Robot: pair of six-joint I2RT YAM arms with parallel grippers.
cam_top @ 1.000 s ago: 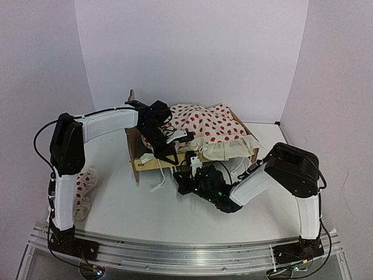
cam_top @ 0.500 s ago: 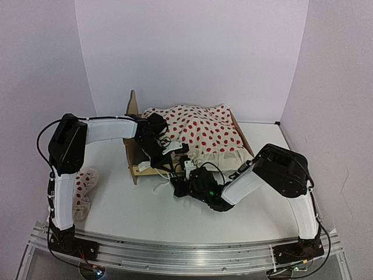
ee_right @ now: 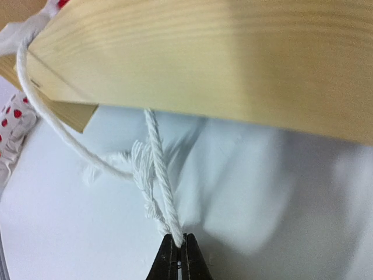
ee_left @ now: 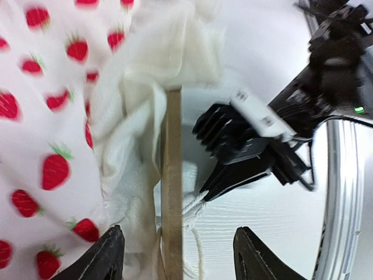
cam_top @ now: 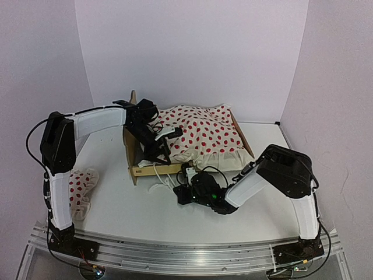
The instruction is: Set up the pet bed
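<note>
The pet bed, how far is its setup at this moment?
Done: the strawberry cloth lies over the pet bed. In hand: the right end effector is shut on a white string by the wooden frame; the left end effector stands open astride a wooden rail. Left: the pillow lies on the table, outside the bed.

You have bare table (cam_top: 116, 201) left of the bed (cam_top: 145, 170); at its near rail, the right gripper (ee_right: 180, 240) and cord (ee_right: 161, 178) block passage.
</note>
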